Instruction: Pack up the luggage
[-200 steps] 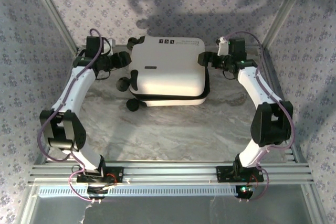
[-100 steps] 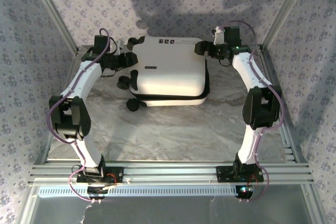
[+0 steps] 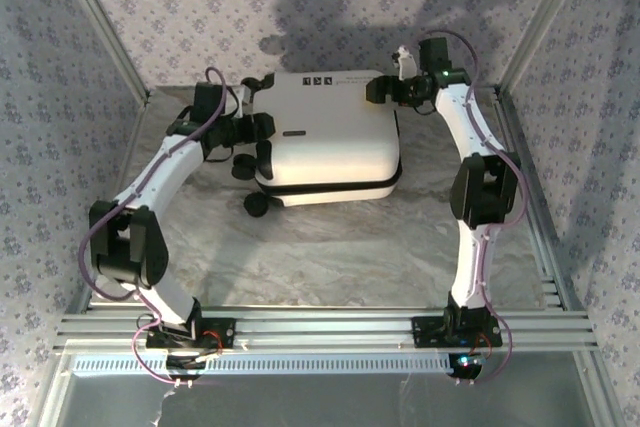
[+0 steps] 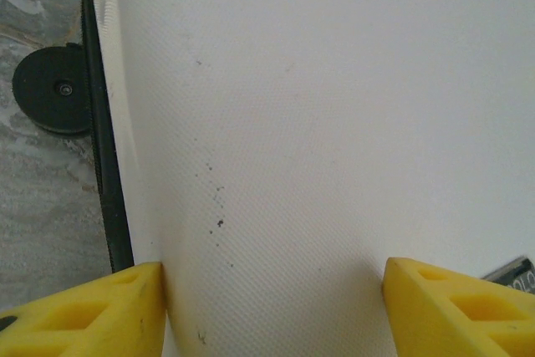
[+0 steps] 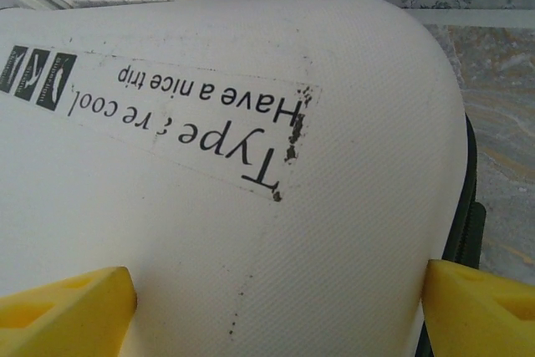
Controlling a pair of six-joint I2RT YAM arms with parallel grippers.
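**Table** [image 3: 330,257]: you find the luggage [image 3: 330,147] lying flat on it, in its 12 o'clock half.

**Wheels:** one wheel [image 3: 257,204] sits at the luggage's 8 o'clock corner, on the table. A second wheel [image 3: 243,169] sits just past it, along the 9 o'clock edge.

**Left gripper** [image 3: 264,135]: you have it at the luggage's 9 o'clock edge, over the shell. Its fingers [image 4: 84,311] stand apart with shell between them, and the zipper band [image 4: 104,165] runs at their 9 o'clock side.

**Right gripper** [image 3: 382,92]: you have it at the luggage's 1 o'clock corner, over the shell, near the lettered label [image 5: 180,119].
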